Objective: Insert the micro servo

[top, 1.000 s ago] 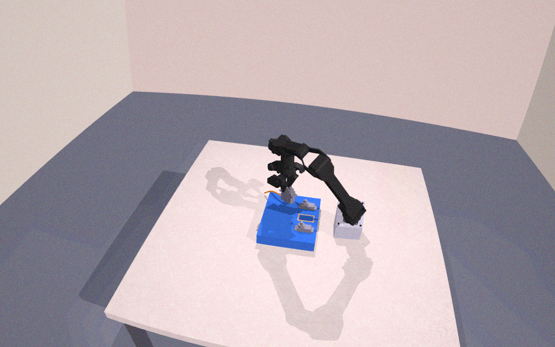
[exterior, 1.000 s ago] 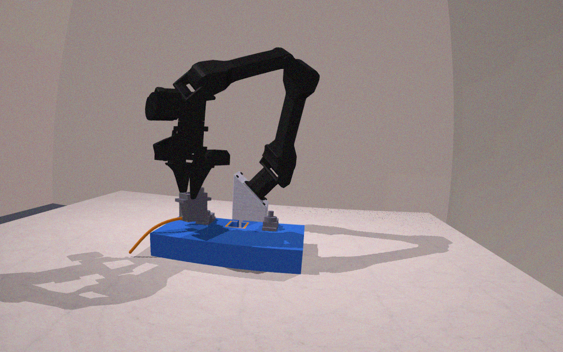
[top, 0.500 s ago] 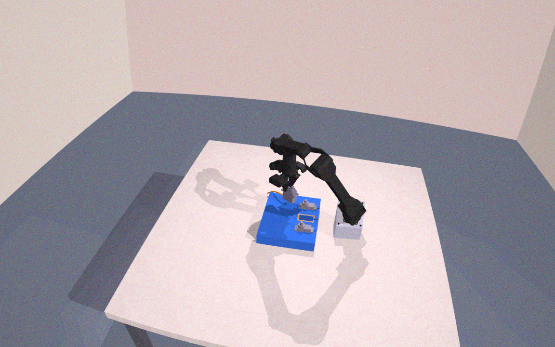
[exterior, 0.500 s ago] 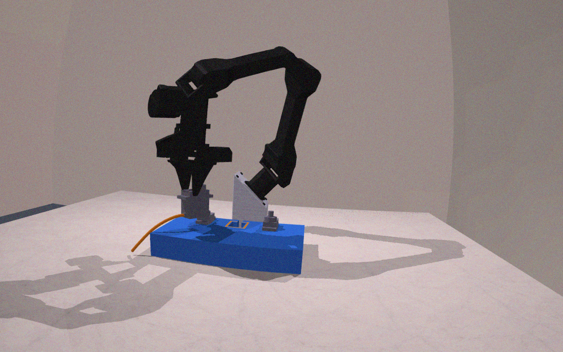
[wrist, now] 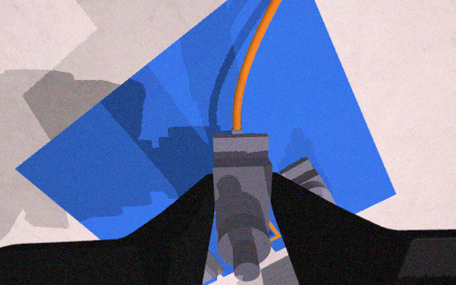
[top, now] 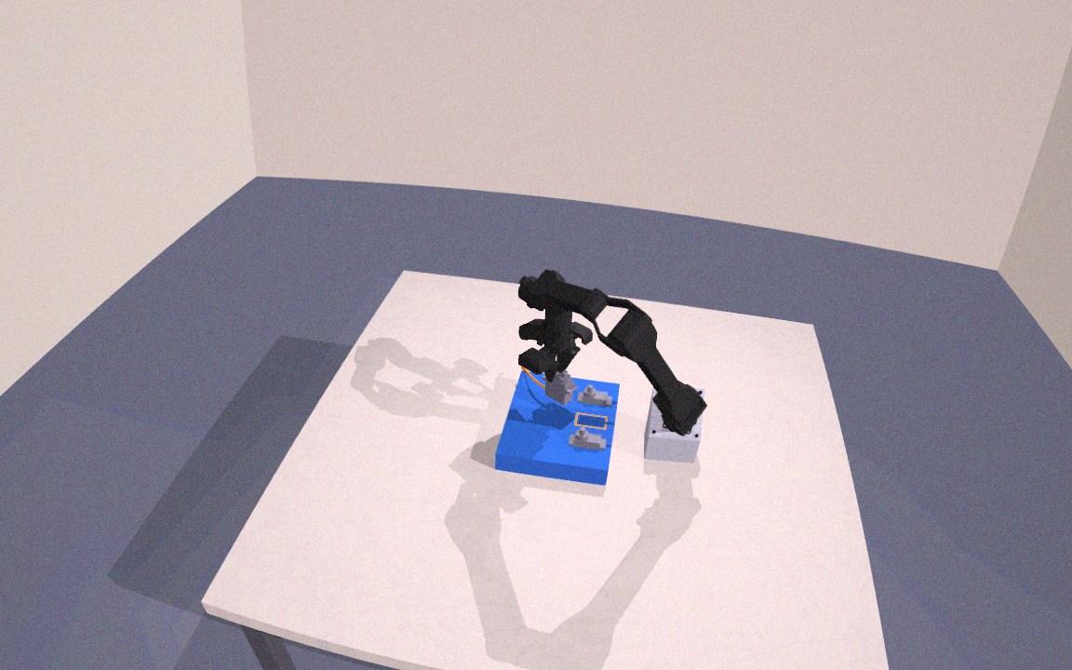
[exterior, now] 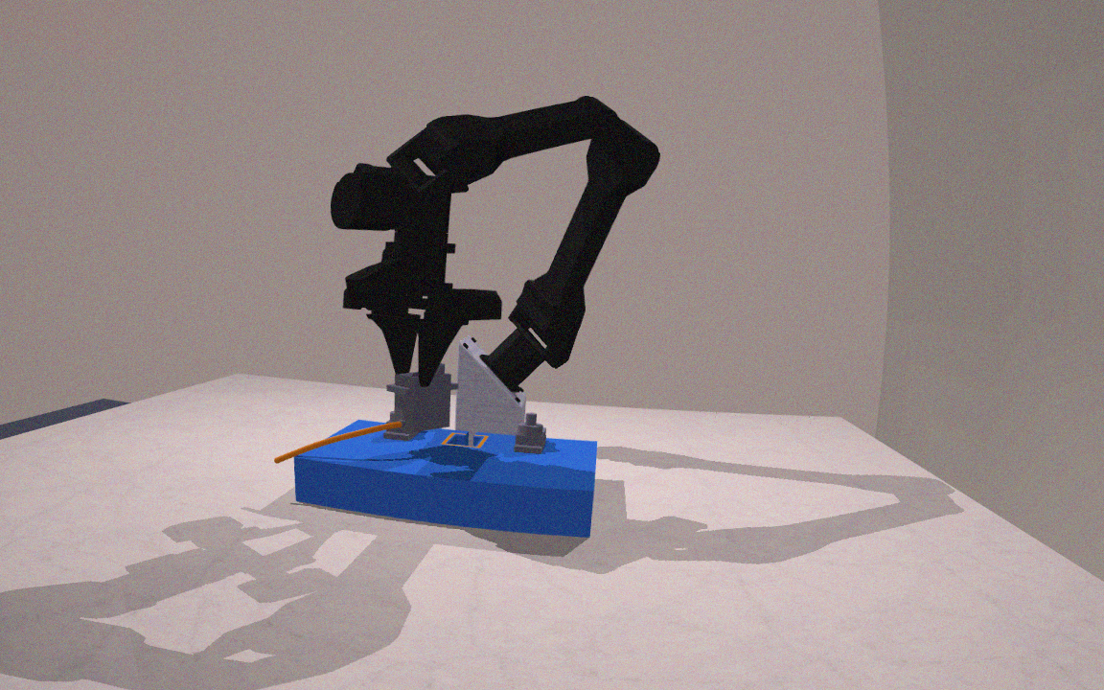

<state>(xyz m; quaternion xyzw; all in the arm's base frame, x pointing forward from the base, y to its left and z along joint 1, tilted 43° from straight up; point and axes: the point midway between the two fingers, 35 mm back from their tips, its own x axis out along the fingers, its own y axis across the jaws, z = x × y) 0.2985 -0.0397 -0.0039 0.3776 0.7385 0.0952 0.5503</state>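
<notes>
the loose micro servo (exterior: 421,396) is pinched upright, shaft up, in the gripper (exterior: 417,374) just above the blue deck (exterior: 453,489), short of the orange-marked pocket (exterior: 464,440); its cable (exterior: 337,439) is trailed off the edge, seemingly kept free for the notch.

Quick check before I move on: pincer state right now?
Pincer: closed on the loose micro servo, held just above the blue deck, orange cable trailing off its edge.

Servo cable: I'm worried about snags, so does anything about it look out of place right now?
Somewhat. The orange cable sticks out past the blue deck's edge, hanging in air, while the gripper holds the micro servo upright, not yet at the marked pocket.
</notes>
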